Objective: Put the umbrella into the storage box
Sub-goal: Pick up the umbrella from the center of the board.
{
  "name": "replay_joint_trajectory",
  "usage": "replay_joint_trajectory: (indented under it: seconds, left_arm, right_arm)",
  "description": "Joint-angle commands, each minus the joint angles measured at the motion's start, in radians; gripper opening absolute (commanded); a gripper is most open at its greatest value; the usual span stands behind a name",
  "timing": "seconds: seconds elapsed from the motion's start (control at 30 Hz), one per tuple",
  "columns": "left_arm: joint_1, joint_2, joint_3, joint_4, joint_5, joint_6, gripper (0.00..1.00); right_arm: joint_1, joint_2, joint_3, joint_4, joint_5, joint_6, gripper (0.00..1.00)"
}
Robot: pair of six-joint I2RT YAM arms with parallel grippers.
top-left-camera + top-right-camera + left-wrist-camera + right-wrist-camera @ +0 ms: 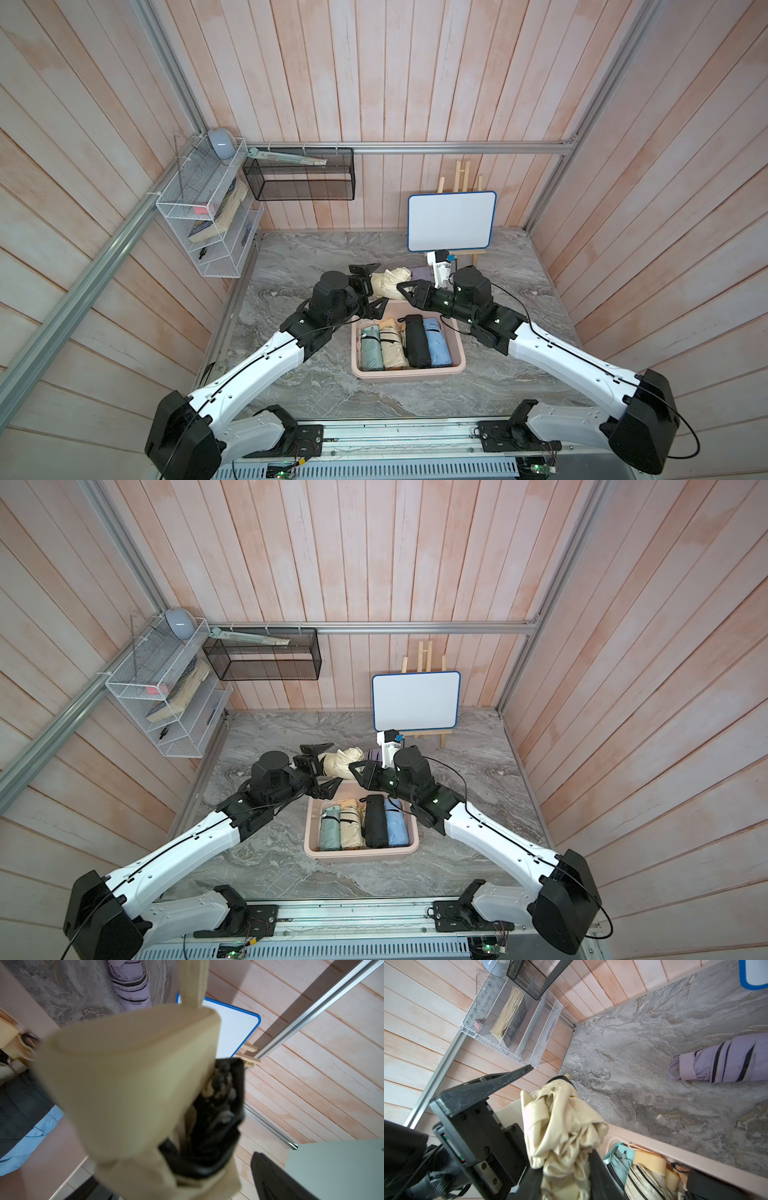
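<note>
Right up against the left wrist lens, the cream umbrella is a blurred mass. It fills most of that view and hides the left gripper bar two dark fingers at the edge. In both top views that gripper's jaws stand wide apart on either side of the umbrella – whether either touches the cloth I cannot tell. The right gripper is clamped on the crumpled fabric, its tips buried in the folds. The umbrella hangs above the far rim of the storage box, not inside it – it is well clear of the table. Four folded umbrellas lie in the box; a lilac umbrella lies on the table behind, half hidden
</note>
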State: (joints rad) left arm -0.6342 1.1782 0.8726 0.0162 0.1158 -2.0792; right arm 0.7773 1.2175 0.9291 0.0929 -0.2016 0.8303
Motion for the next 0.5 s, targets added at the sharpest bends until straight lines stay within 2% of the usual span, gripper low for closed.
replay_joint_trajectory:
  seconds: [0.0,0.07,0.33,0.37,0.47]
  left_arm:
    - [0.0,0.011,-0.012,0.034,-0.04,-0.019,1.0]
    - [-0.001,0.017,-0.009,0.033,-0.049,-0.014,0.93]
    - [0.0,0.03,0.003,0.017,-0.062,0.022,0.48]
    - [0.0,0.028,0.003,0.001,-0.064,0.033,0.41]
    - [0.0,0.015,0.022,-0.083,-0.074,0.114,0.33]
  right_arm:
    - [0.021,-0.048,-0.005,0.104,0.009,0.003,0.0]
    - [0.028,-0.054,-0.011,0.102,0.016,0.005,0.0]
    - [0.044,-0.074,-0.038,0.089,0.051,0.019,0.0]
    - [0.048,-0.075,-0.038,0.08,0.058,0.016,0.07]
    - [0.051,-0.091,-0.037,0.036,0.084,-0.002,0.37]
